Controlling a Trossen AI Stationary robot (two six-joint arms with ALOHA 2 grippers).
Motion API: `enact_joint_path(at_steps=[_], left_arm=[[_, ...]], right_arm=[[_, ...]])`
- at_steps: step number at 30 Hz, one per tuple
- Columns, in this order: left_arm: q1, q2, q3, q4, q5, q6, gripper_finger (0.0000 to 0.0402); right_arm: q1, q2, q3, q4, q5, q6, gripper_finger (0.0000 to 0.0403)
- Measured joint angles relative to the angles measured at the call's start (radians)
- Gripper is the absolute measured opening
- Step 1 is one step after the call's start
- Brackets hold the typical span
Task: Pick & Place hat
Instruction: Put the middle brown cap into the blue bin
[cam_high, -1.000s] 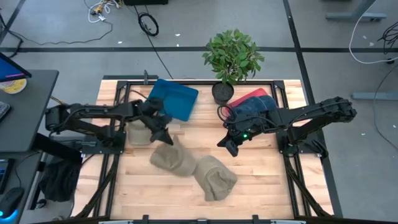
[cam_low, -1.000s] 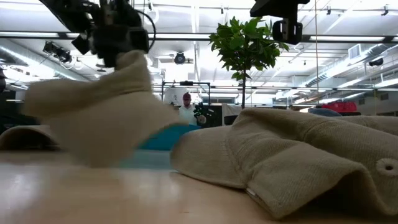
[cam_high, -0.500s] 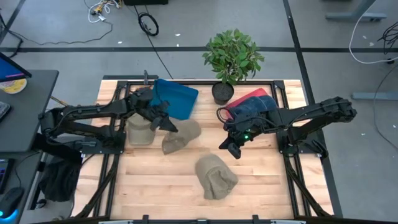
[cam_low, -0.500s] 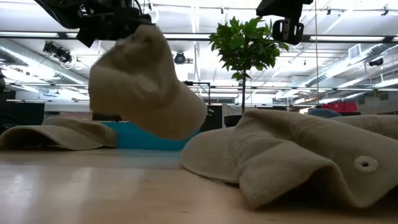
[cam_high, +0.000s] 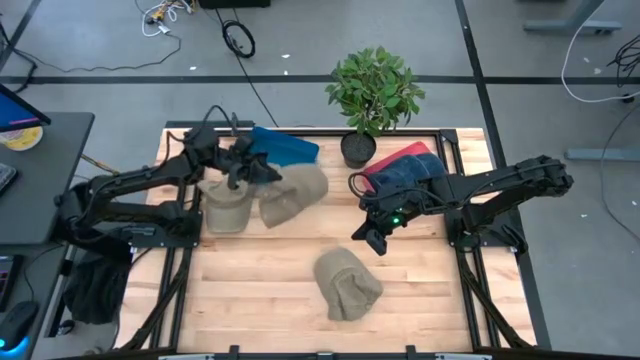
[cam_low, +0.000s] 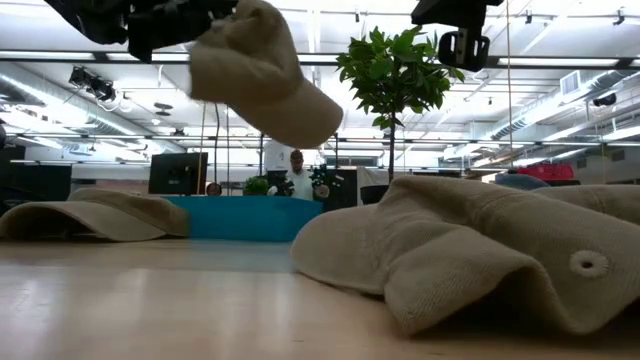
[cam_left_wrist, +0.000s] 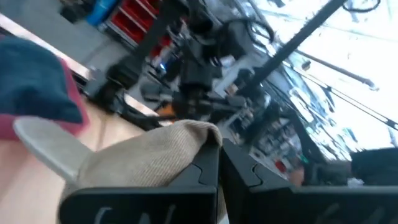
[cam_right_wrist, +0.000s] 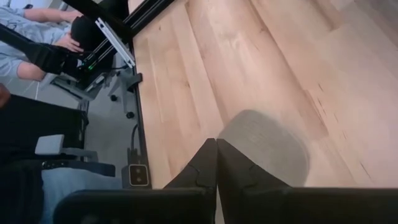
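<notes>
**Floppy tan cap in the air, pinched by its edge**

So we've got the left gripper (cam_high: 243, 168) clamped shut on the tan hat (cam_high: 292, 194), holding it clear of the table (cam_high: 250, 290) at about 10 o'clock on the board, right beside the blue bin (cam_high: 285, 157). In the low view the hat (cam_low: 262, 72) just droops from the pinch, so we'd call it light, soft cloth with only the brim stiff. Grabbing a fold of the crown works; the brim edge looks like the firmer hold, though the wrist view is too blurry to be sure which it has. The right gripper (cam_high: 368, 236) waits at 3 o'clock, fingers together, holding nothing.
</notes>
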Motion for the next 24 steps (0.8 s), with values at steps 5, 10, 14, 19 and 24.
enact_joint_path(at_steps=[5,10,14,19,24], left_arm=[[0.103,0.002,0.0,0.006,-0.001,0.002,0.0003],[0.208,0.002,0.0,0.016,-0.002,0.01,0.0003],[0.274,0.003,0.026,0.015,0.026,0.013,0.0003],[0.33,0.003,0.107,-0.063,0.067,0.076,0.0003],[0.396,0.022,0.189,-0.282,0.119,0.226,0.0003]], right_arm=[[0.0,0.0,0.0,0.007,0.016,0.013,0.0007],[0.0,0.0,0.0,0.014,0.025,0.031,0.0007],[0.0,0.0,0.0,0.016,0.04,0.039,0.0007],[0.0,0.0,0.0,0.028,0.042,0.042,0.0007],[-0.001,0.0,0.0,0.034,0.048,0.044,0.0007]])
